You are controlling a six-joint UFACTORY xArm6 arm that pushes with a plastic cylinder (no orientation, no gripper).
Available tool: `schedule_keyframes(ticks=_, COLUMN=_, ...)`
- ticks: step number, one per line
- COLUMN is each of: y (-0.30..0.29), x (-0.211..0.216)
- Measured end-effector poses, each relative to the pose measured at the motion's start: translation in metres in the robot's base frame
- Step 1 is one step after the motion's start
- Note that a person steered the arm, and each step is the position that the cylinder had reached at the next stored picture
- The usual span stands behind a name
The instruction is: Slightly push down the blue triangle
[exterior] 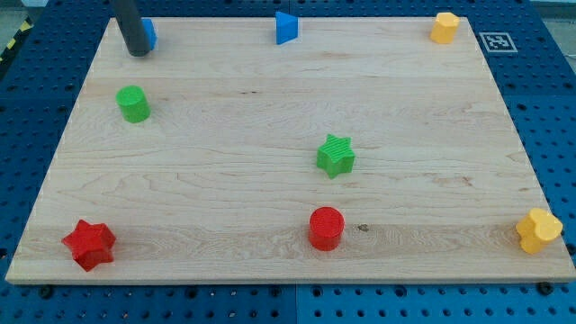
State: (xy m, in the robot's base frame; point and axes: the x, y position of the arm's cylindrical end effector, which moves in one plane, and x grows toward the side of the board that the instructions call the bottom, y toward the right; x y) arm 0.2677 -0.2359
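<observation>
Top left of the counter (270, 198), my tip (139, 54) sits w/ a blue block (148, 33) right behind it, mostly hidden by the rod, shape can't tell. No jaws on this rig, just the rod, so nothing to open or clamp. Blue triangle (285, 28) is at the top edge, near centre, well right of the tip, standing alone. Green cylinder (133, 103) sits below the tip, left side. Green star (336, 155) is mid-board, right of centre. Red cylinder (327, 228) is near the bottom edge, below the green star. Red star (89, 244) in bottom-left corner. Yellow block (445, 27) top right; 2nd yellow block (538, 230) bottom right, at the edge. No containers; all blocks sit loose on the wood.
</observation>
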Motion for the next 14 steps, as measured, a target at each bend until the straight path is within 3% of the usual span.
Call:
schedule_keyframes(ticks=4, y=-0.007, x=-0.026)
schedule_keyframes(ticks=5, y=0.008, x=-0.001)
schedule_keyframes(ticks=7, y=0.146, x=0.025)
schedule_keyframes(ticks=12, y=0.158, x=0.018)
schedule_keyframes(ticks=14, y=0.153, x=-0.047)
